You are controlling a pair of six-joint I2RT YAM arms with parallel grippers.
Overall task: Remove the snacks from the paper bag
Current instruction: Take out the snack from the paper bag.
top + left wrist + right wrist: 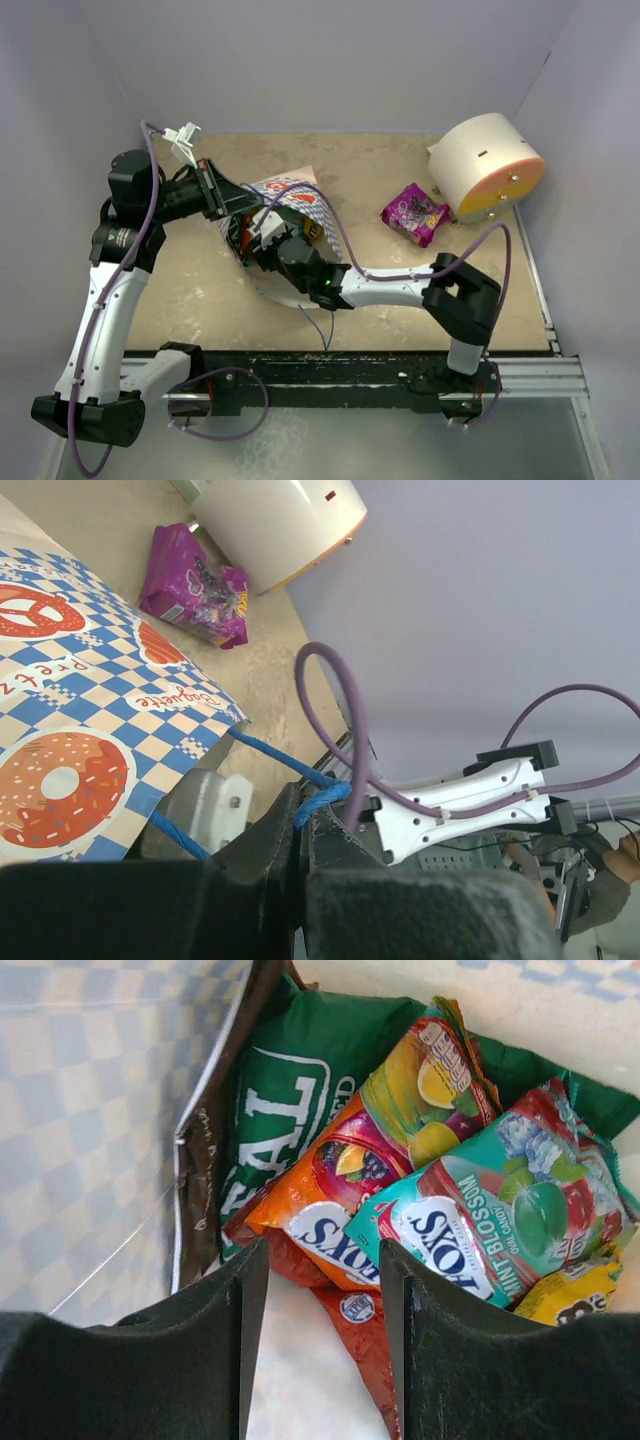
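The paper bag (290,192) lies on its side mid-table, its checkered outside also in the left wrist view (80,710). My left gripper (222,198) is shut on the bag's blue string handle (325,798) and holds the mouth up. My right gripper (322,1260) is open inside the bag, its jaws a little short of the snacks. There I see the green "REAL" chip bag (290,1090), an orange candy bag (330,1200), a teal mint candy bag (490,1220), a red packet (365,1330) and a yellow bar (570,1295). A purple candy bag (414,212) lies on the table outside.
A cream cylinder with an orange face (492,165) stands at the back right, next to the purple bag. White walls close in the table on three sides. My right arm (400,285) stretches across the table's front middle.
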